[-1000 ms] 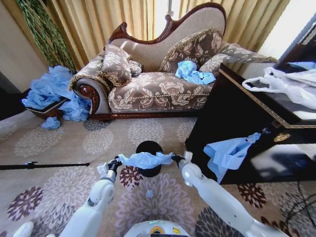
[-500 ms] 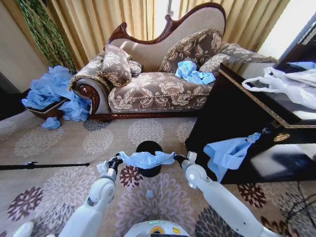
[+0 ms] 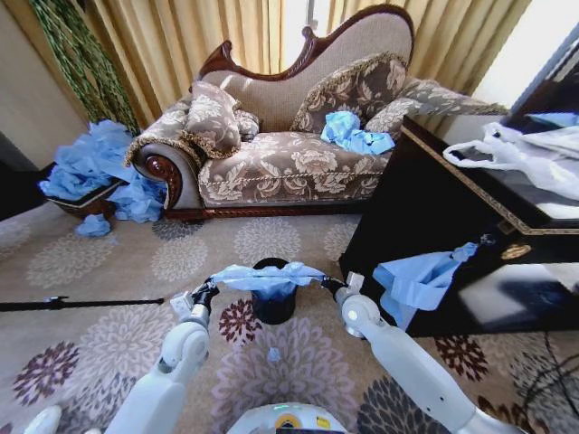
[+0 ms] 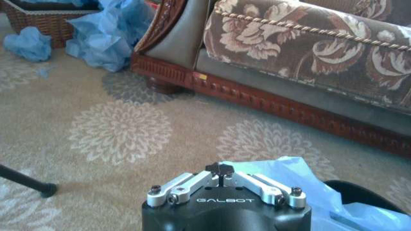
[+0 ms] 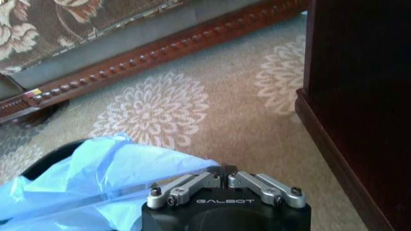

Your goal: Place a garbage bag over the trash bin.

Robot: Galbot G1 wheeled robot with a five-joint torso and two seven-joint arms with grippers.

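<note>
The thin light-blue plastic garbage bag (image 3: pixel 268 277) hangs stretched over the small black cylindrical trash bin (image 3: pixel 272 303), pinched shut-fingered by the left gripper (image 3: pixel 206 291) at nine o'clock and right gripper (image 3: pixel 327 285) at three, so lowering both evenly should seat it.

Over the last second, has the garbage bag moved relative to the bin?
Yes. The garbage bag has gone up the head view and farther out, now stretched over the trash bin rim instead of hanging across its front.

A floral sofa (image 3: pixel 289 136) stands behind the patterned carpet (image 3: pixel 109 271), a dark cabinet (image 3: pixel 425 208) beside it.
</note>
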